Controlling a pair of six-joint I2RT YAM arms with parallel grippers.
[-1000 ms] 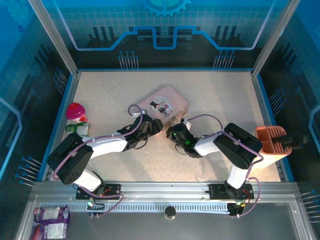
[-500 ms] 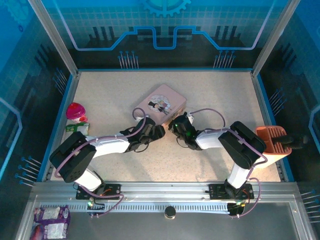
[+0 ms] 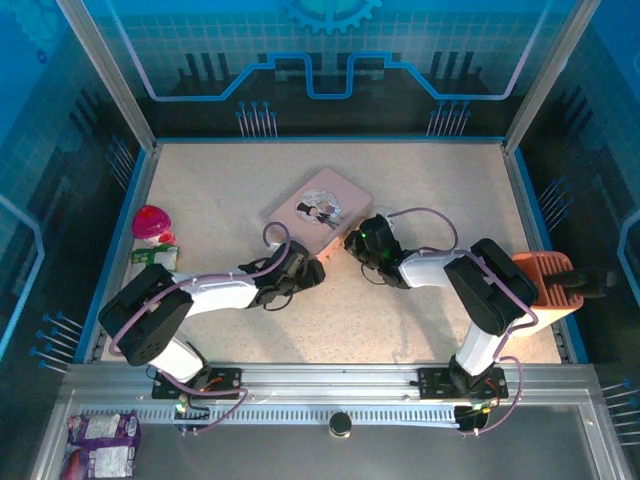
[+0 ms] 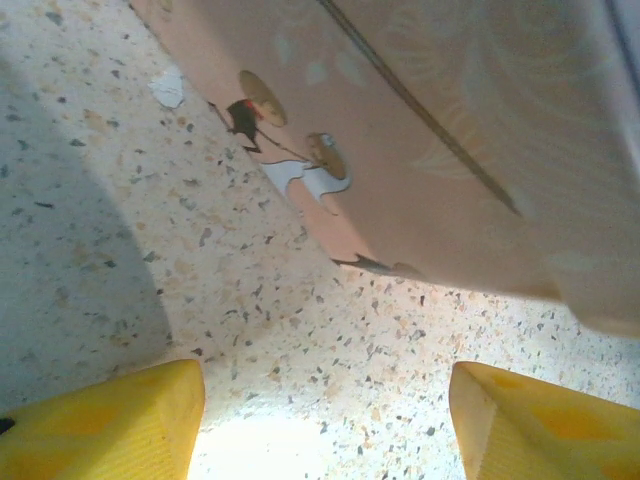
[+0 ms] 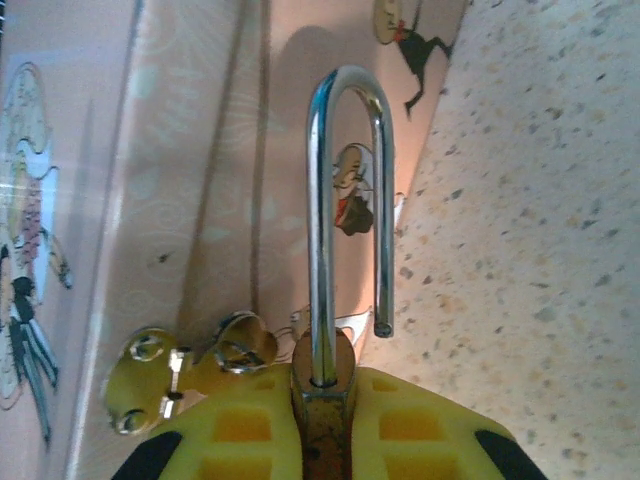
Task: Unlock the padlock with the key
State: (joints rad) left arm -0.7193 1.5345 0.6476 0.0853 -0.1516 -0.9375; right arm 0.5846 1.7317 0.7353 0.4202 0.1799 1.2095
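Speckled table (image 3: 450,190): right jaws pinch the padlock (image 5: 322,405), left jaws gape.

Both arms stretch forward and inward, elbows low, wrists nearly meeting — left end effector (image 3: 310,268) gaping wide, right end effector (image 3: 352,243) clamped on the padlock (image 5: 319,250).
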